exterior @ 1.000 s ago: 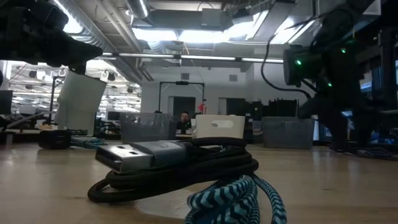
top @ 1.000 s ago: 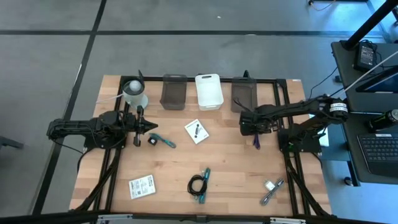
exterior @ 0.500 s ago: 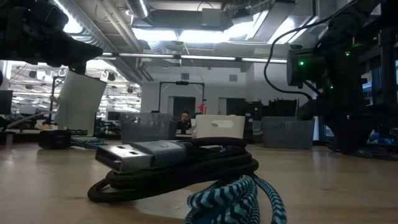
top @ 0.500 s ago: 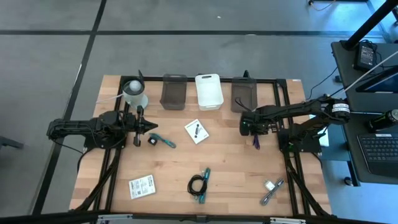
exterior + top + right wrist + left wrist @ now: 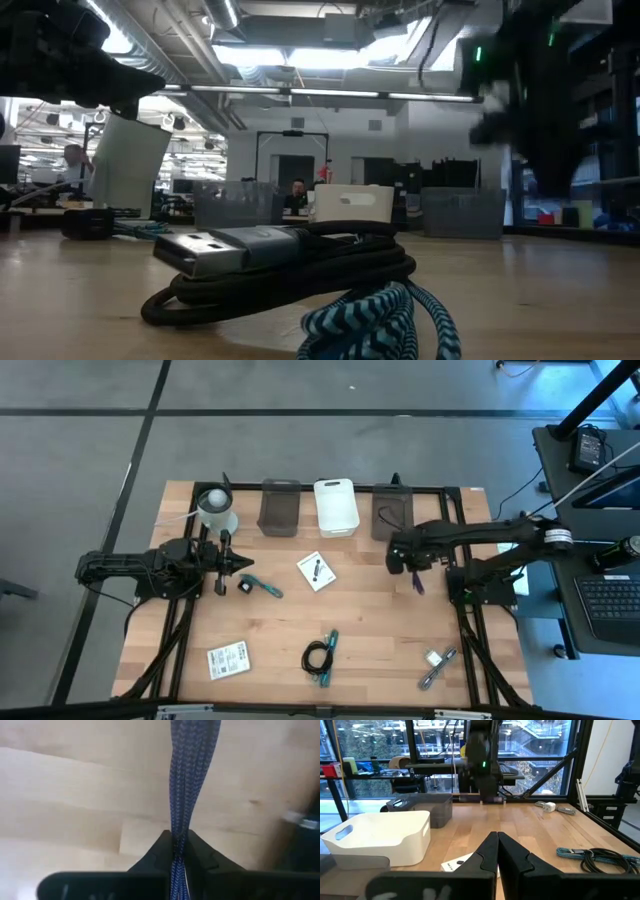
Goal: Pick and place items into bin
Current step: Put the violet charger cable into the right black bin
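Right gripper [image 5: 179, 841] now clamped on purple cable [image 5: 189, 775]

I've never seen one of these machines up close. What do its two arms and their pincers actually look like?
Both arms are dark, nearly black, built of jointed segments. The right arm has a pale band near its elbow and a green indicator light. Each ends in two slim, black, wedge-shaped fingers: the left gripper and the right gripper.

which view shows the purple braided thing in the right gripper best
The right wrist view: the purple braided cable runs down the middle of the frame, pinched in the right gripper. The high view shows only a small purple strand hanging below that gripper. The low view and the left wrist view do not show it clearly.
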Robot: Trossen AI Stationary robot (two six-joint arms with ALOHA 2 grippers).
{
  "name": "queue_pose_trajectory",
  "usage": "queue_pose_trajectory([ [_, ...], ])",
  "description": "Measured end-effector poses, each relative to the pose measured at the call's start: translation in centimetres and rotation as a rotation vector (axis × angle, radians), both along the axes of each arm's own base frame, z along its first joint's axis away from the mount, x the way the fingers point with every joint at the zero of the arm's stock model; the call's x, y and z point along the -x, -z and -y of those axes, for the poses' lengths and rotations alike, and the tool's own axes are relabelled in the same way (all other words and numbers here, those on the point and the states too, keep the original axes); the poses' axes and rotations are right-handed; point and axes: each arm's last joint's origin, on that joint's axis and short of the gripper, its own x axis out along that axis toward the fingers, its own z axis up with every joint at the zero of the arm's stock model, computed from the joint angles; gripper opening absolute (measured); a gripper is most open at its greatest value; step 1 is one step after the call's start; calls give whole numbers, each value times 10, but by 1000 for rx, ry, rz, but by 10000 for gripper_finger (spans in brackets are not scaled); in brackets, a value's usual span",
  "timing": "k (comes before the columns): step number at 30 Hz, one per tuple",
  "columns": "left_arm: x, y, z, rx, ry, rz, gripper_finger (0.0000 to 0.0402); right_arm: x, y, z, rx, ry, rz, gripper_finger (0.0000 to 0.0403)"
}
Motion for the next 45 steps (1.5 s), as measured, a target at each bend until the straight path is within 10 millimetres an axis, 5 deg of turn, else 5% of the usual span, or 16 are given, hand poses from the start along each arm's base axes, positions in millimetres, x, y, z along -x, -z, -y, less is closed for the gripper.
queue_pose_trajectory([
  [10,0,0,0,0,0,0,1,10,-144,13,391,-8,366,21],
  [15,0,0,0,0,0,0,1,3,-189,53,553,-79,453,21],
  [19,0,0,0,0,0,-1,1,-11,-206,94,587,-126,472,21],
  [24,0,0,0,0,0,0,1,-40,-184,145,493,-215,381,21],
  [31,0,0,0,1,-5,-1,1,-56,-105,194,292,-306,159,21],
  [37,0,0,0,43,-5,3,1,-49,-55,211,205,-301,216,21],
  [45,0,0,0,44,-6,3,1,-37,-19,212,147,-266,223,21],
])
